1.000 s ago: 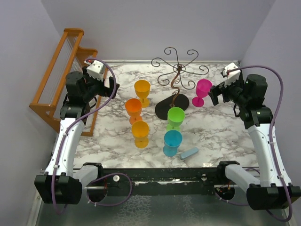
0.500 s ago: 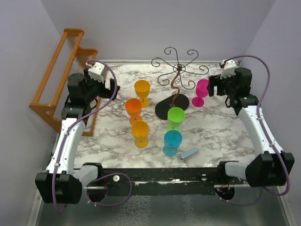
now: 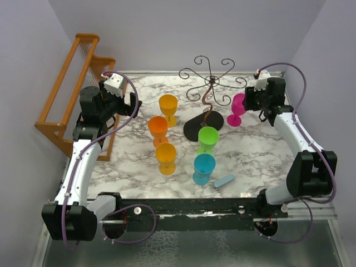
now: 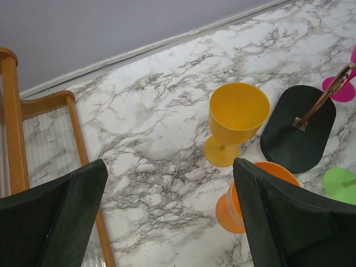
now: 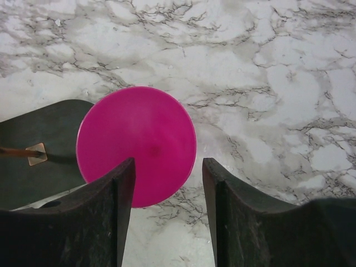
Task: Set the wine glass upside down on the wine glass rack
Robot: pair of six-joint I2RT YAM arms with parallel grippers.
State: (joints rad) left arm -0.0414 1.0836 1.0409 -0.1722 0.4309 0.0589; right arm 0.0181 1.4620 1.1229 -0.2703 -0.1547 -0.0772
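Here we find the magenta wine glass (image 3: 240, 105) standing upright on the marble table (image 3: 261, 150), long axis vertical and mouth up, just beside the wine glass rack (image 3: 196, 128). Our right gripper (image 5: 168, 167) reaches its bowl with jaws apart, not clamped. Our left gripper (image 4: 169, 166) gapes wide and holds nothing.

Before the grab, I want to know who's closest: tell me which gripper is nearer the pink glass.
Right. The right gripper is at the pink glass, jaws apart at its bowl; the left gripper is far across the table, beside the wooden rack.
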